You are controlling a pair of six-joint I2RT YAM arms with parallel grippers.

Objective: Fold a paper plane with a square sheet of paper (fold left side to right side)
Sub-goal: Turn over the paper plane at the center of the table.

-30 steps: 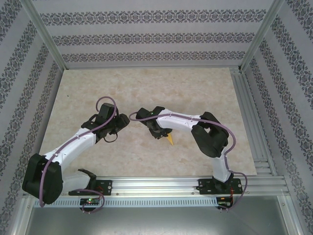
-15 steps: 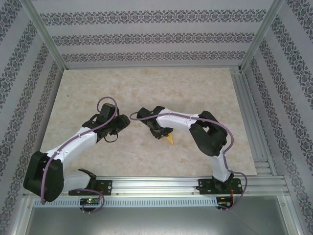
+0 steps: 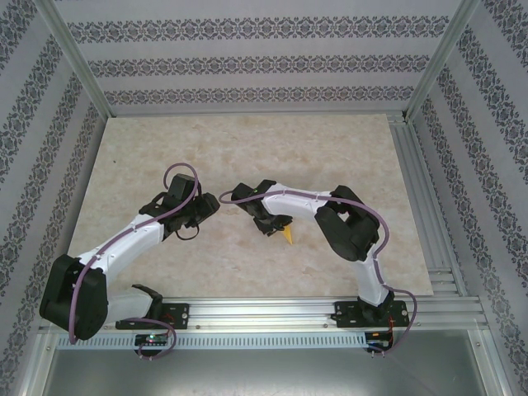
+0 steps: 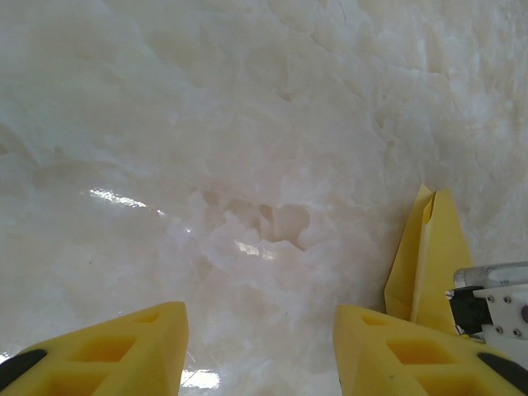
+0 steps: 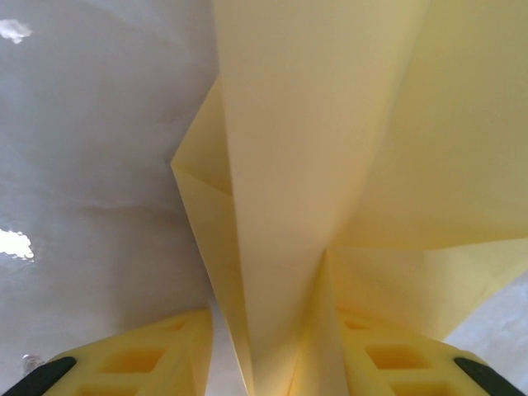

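Final folding step: right gripper point(image 5: 272, 363) jaws part open around the paper plane point(image 5: 330, 165); left gripper point(image 4: 260, 346) beside it, jaws apart, empty. Next, probably pressing the crease.

Lab-type robot test cell, not a home. Marble-look counter point(image 3: 247, 148) boxed in by aluminium extrusion posts point(image 3: 74, 58), patterned wallpaper panels point(image 3: 247, 62) as backdrop on three sides, slotted mounting rail point(image 3: 264, 312) along the near edge with two arm bases bolted on, exposed cabling.
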